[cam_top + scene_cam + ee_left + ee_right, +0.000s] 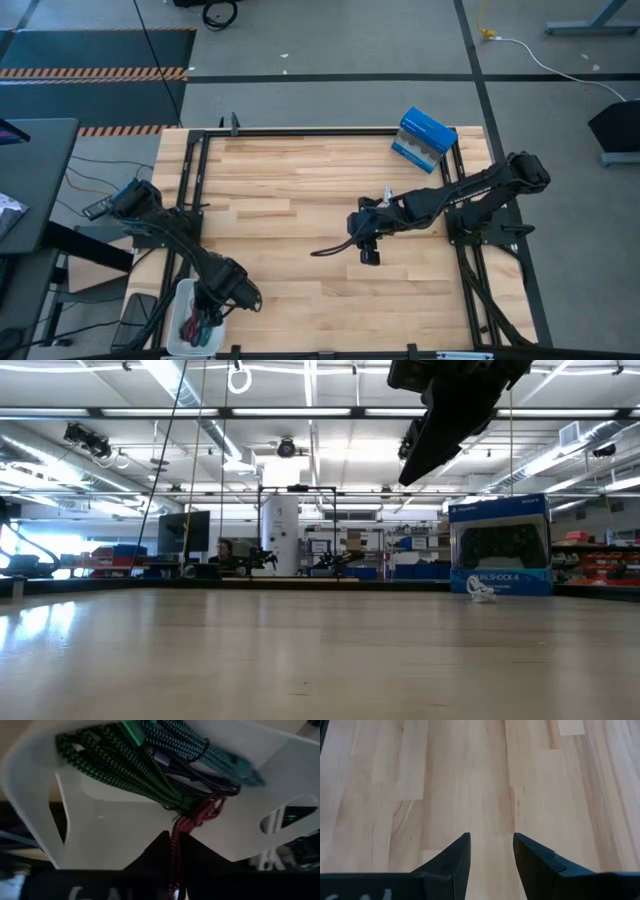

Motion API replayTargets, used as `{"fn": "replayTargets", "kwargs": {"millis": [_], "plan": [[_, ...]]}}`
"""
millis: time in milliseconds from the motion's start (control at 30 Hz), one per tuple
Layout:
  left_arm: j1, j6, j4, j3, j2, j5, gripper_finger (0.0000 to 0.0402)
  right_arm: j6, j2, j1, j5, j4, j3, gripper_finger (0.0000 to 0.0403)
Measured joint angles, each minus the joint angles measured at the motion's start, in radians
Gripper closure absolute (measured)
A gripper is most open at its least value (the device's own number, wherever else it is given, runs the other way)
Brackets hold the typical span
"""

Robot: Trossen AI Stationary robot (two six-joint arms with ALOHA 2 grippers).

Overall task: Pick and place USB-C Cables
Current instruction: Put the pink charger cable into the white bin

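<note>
The left end effector (222,300) is at the desk's (300,190) near left corner, down over the white tray (180,300) that sits there. In the left wrist view its fingers are pinched together on the maroon cable (192,820), which runs down between the fingertips from the tangle in the tray (100,820). The green cable (115,765) and the teal cable (210,755) lie bundled across the tray above the maroon one, all touching; a purple connector tip (161,757) shows between them. From the high view the cables (197,325) appear only as a small coloured cluster inside the tray, though the maroon one can be told apart from the others there.

The right end effector (366,240) hovers above the middle of the desk, slightly toward the right edge. Its fingers (455,857) are parted by a moderate gap with bare wood between them, and they hold nothing. A thin dark cord (335,248) trails from the right arm's wrist toward the left edge.

A blue-and-white box (424,140) stands near the far right corner; in the low view (498,547) it shows a game controller printed on its face, with something small and white (482,595) lying on the desk in front of it.
</note>
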Motion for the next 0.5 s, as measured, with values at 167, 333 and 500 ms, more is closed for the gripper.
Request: {"fn": "replayTargets", "kwargs": {"millis": [167, 333, 500], "plan": [[-0.004, 0.033, -0.002, 0.0, 0.0, -0.011, 0.0328, 0.009, 0.0, 0.023, 0.001, 0.003, 0.0, 0.0247], [-0.004, 0.049, -0.024, 0.0, 0.0, -0.074, 0.0324, 0.008, 0.0, 0.036, 0.001, 0.003, 0.0, 0.0247], [-0.008, -0.014, -0.084, 0.001, 0.0, -0.158, 0.0323, -0.054, 0.0, 0.036, 0.001, 0.003, 0.0, 0.0247]]}}
